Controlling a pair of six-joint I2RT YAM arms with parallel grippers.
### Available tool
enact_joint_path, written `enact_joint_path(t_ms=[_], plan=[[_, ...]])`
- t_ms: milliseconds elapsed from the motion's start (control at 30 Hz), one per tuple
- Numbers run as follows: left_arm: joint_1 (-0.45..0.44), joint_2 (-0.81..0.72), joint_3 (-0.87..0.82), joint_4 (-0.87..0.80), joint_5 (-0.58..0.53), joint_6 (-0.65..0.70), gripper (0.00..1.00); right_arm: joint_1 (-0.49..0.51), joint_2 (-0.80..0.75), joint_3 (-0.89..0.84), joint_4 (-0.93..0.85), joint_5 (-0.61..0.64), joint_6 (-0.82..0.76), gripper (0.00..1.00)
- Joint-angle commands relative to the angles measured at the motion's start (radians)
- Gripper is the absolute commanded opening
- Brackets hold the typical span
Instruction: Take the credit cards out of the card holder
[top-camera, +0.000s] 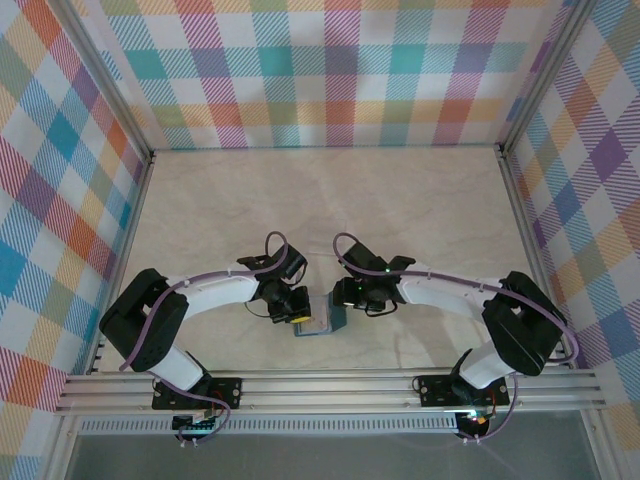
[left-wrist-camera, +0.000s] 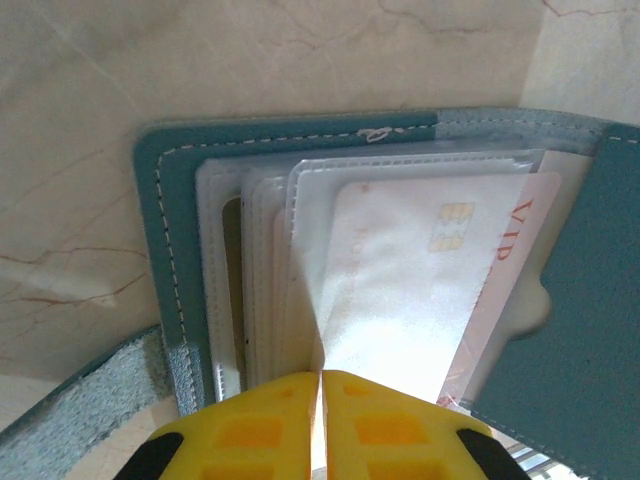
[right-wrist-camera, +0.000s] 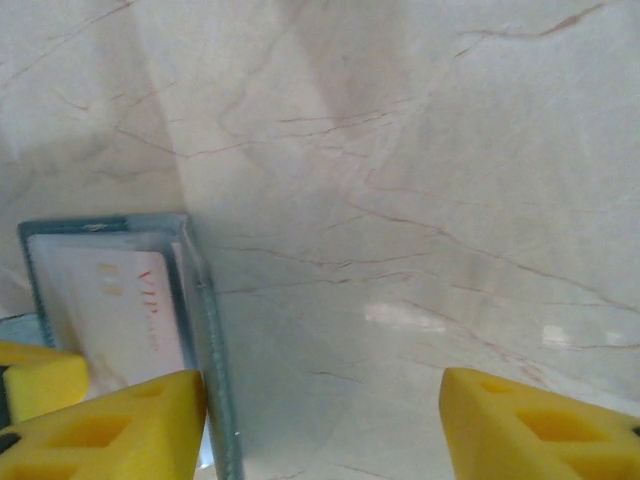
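With the card holder (top-camera: 333, 319) lying open near the bench's (top-camera: 400, 200) near edge, left jaws pinching the clear sleeve (left-wrist-camera: 310, 200) over the whitish-pink card (left-wrist-camera: 400, 270) and right jaws spread beside it, a pull could drag the unpinned holder along

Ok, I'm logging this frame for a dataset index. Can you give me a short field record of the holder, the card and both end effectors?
card holder: open, teal outside, several clear pockets fanned out inside
whitish-pink card: inside a clear sleeve, with a chip and red VIP lettering visible
left end effector: shut on the clear sleeve's lower edge
right end effector: open wide, with the holder's edge standing between the fingers, close to one of them
task status: card not yet out of the holder
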Motion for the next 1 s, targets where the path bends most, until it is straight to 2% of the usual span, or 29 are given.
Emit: enact_joint_path(t_ms=[0, 133, 233, 333, 667, 967], plan=[[-0.014, 0.014, -0.006, -0.054, -0.033, 0.019, 0.12, 0.010, 0.064, 0.052, -0.153, 0.058, -0.104, 0.73], [-0.014, 0.006, -0.009, -0.059, -0.038, 0.019, 0.12, 0.065, 0.164, 0.136, -0.279, 0.166, -0.157, 0.84], [-0.013, 0.002, -0.009, -0.065, -0.040, 0.018, 0.12, 0.092, 0.236, 0.186, -0.376, 0.268, -0.142, 0.88], [-0.013, -0.003, -0.013, -0.070, -0.042, 0.019, 0.12, 0.096, 0.276, 0.207, -0.418, 0.303, -0.125, 0.89], [-0.014, -0.030, 0.005, -0.097, -0.052, 0.026, 0.12, 0.077, 0.061, 0.181, -0.277, 0.161, -0.074, 0.86], [-0.019, -0.063, 0.054, -0.129, -0.041, 0.021, 0.12, -0.040, 0.051, 0.234, -0.229, 0.059, -0.104, 0.82]])
